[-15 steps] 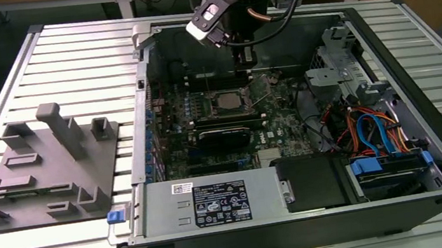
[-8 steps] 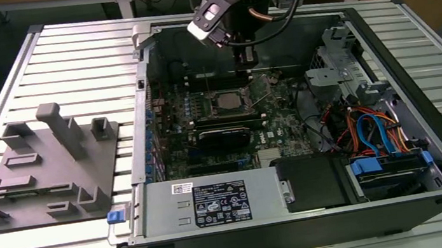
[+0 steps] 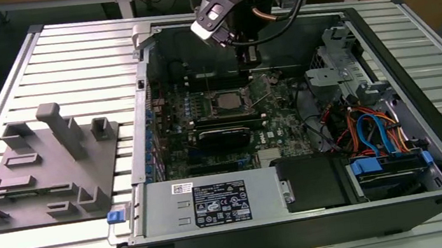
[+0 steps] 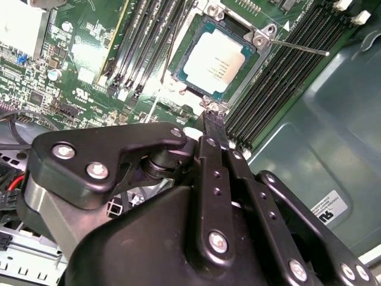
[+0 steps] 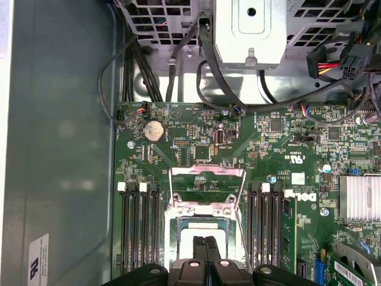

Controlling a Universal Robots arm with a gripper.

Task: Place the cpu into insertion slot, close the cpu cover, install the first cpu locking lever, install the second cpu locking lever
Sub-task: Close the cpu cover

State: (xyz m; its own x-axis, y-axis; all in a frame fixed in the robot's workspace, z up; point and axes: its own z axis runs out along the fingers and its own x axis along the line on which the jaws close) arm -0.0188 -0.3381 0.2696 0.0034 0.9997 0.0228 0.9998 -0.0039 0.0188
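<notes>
The cpu (image 4: 217, 59), a flat square with a silver-grey top, lies in the insertion slot (image 4: 253, 65) on the green motherboard; in the exterior view the cpu (image 3: 225, 102) is near the case's middle. In the first wrist view the cpu cover (image 5: 207, 173) stands swung up from the insertion slot (image 5: 178, 211). A thin locking lever (image 4: 297, 46) sticks out past one socket corner. My gripper (image 5: 206, 243) hovers just above the socket's edge, shut with nothing between its fingers. In the second wrist view, the gripper (image 4: 213, 122) ends beside a silver corner bracket. In the exterior view the gripper (image 3: 248, 56) hangs behind the socket.
The open computer case (image 3: 419, 72) lies on a slatted table. A grey labelled power supply box (image 3: 206, 204) is at its front, coloured cables (image 3: 367, 130) at the exterior view's right. A grey fixture block (image 3: 47, 166) sits outside. Memory slots (image 5: 140, 220) flank the socket; a drive cage (image 5: 250, 30) rises beyond.
</notes>
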